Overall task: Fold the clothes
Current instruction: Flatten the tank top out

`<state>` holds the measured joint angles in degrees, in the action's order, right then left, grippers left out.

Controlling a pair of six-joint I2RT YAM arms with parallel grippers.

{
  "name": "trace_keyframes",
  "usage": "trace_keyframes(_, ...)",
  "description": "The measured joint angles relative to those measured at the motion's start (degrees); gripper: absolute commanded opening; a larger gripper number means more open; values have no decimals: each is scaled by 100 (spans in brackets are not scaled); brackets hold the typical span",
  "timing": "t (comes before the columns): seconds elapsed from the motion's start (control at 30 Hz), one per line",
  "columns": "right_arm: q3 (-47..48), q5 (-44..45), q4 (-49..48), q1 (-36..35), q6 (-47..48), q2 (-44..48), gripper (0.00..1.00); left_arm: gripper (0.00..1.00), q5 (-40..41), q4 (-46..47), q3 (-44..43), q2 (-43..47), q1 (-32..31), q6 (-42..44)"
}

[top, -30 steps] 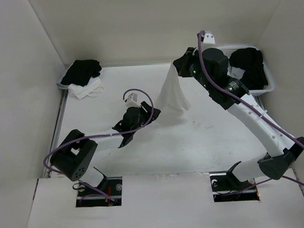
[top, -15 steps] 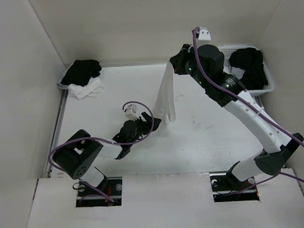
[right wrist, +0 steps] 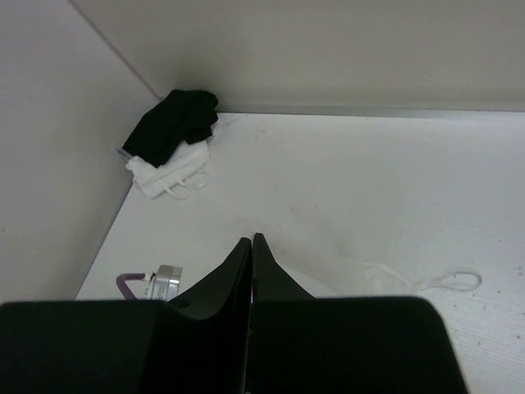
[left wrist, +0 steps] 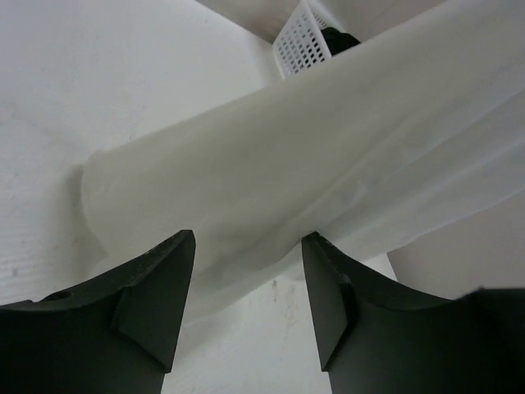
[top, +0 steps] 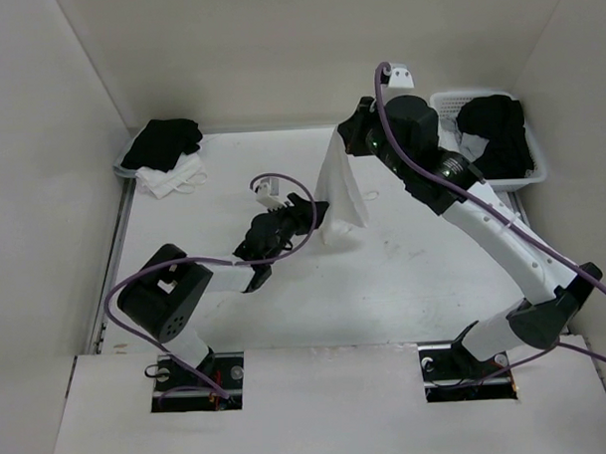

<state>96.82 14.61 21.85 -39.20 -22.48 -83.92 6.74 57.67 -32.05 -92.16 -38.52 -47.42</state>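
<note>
Right gripper point(top: 348, 141): clamped shut on the camisole point(top: 340, 191), dangling it over the bench point(top: 414, 273). Left gripper point(left wrist: 246, 246): spread wide at the hanging lower edge, gripping nothing. Mid spread-out step, likely; next, needs pinching that edge.

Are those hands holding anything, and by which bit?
The right hand pinches the thin white camisole top by its upper end; the open left hand, at its lower part, grips nothing.

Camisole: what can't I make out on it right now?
- Top external: where the right tool pinches the camisole, hidden under the tool itself.
- Right wrist: most of the cloth, below the tool's body.
- Left wrist: its edges, cut off by the frame; contact with the left tool is unclear.
</note>
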Motion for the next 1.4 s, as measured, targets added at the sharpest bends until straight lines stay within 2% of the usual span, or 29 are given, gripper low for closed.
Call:
trace_keyframes(0.07, -57, -2, -4, 0, 0, 0, 3, 35, -57, -7, -234, -162, 42, 31)
trace_keyframes(0.23, -122, -7, 0, 22, -2, 44, 3, 17, -208, -127, -334, -293, 116, 57)
trace_keyframes(0.4, -175, -24, -11, 61, 0, 166, 3, 12, -269, -299, -205, -96, 177, 66)
trace_keyframes(0.6, -717, -17, -57, 87, -4, 678, 3, 6, -201, -1453, -96, 1462, 560, 323)
trace_keyframes(0.7, -1137, 9, -85, -9, -20, 1158, 3, 5, 83, -2238, -354, 2358, 793, 553)
trace_keyframes(0.8, -1453, 50, -81, -435, -37, 1674, 3, 5, 356, -2949, -1034, 2861, 1093, 804)
trace_keyframes(0.9, -1556, 48, -85, -1130, -66, 2057, 3, 5, 518, -3506, -1923, 2988, 1469, 997)
trace_keyframes(1.03, -1556, 70, -164, -2079, -114, 2280, 3, 7, 540, -4256, -3220, 2983, 1886, 1252)
trace_keyframes(1.17, -1611, 122, -354, -2804, -153, 2251, 3, 8, 354, -4791, -4295, 2983, 1976, 1606)
trace_keyframes(1.3, -2107, 105, -785, -3067, -354, 2214, 3, 8, 17, -5276, -5060, 2750, 1856, 2085)
trace_keyframes(1.4, -2789, -15, -1257, -2896, -678, 2100, 2, 8, -227, -5486, -5508, 2199, 1650, 2457)
